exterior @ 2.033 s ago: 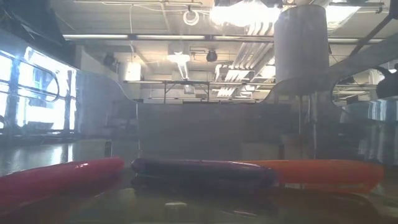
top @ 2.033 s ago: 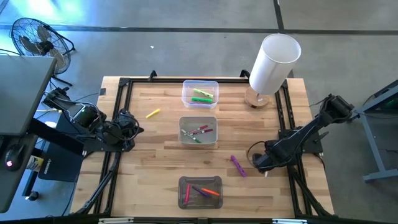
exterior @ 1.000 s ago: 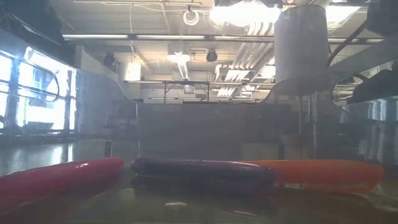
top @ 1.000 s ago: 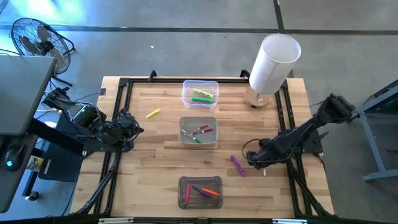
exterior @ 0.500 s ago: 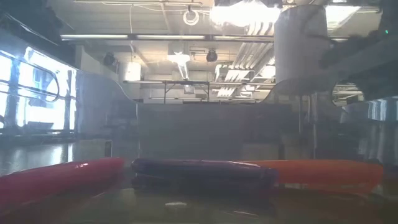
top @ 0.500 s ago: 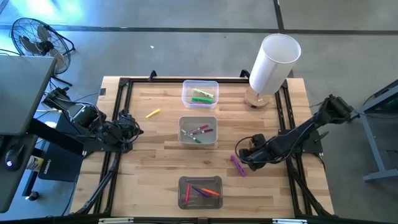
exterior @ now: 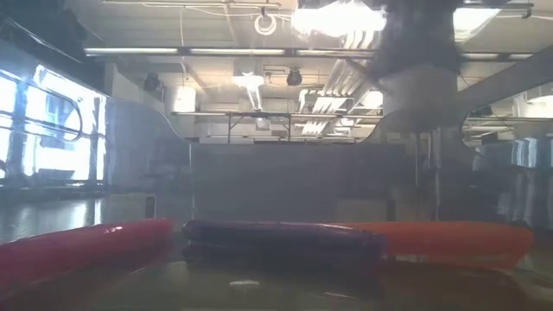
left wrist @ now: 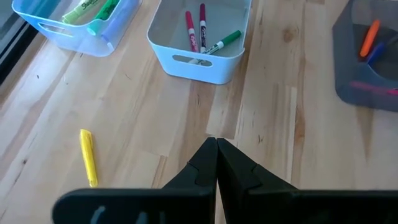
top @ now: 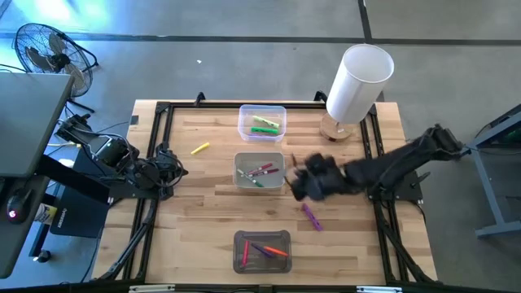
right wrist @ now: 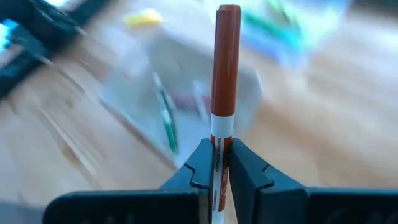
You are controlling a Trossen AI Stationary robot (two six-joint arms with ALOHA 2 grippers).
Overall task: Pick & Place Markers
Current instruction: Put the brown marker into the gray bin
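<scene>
- The marker (right wrist: 227,74) I am carrying is a thin white-bodied one with a brown-red cap, and it stands out past the fingertips of my right hand (right wrist: 221,148) with its long axis running straight forward from the hand, cap end leading.
- My right hand is clenched on that marker's white barrel, the two fingers pinching it from either side.
- The middle bin (top: 260,170) lies ahead of the hand, beyond the marker's cap; from overhead my right hand (top: 303,184) sits just beside that bin's near wall, between the bin and the purple marker (top: 311,216) lying loose on the bench (top: 203,203).
- I judge the coming move turns on that one gap: the hand must carry the cap on over the bin wall before I let go, or the marker drops on the bench beside it.
- The bin already holds red markers (left wrist: 194,28) and a green one (left wrist: 224,41), thin like mine, so I take it as the right home.
- My left hand (left wrist: 216,149) waits at the far side of the same bin, fingers pressed together on nothing, with a yellow marker (left wrist: 89,157) lying off to its side.
</scene>
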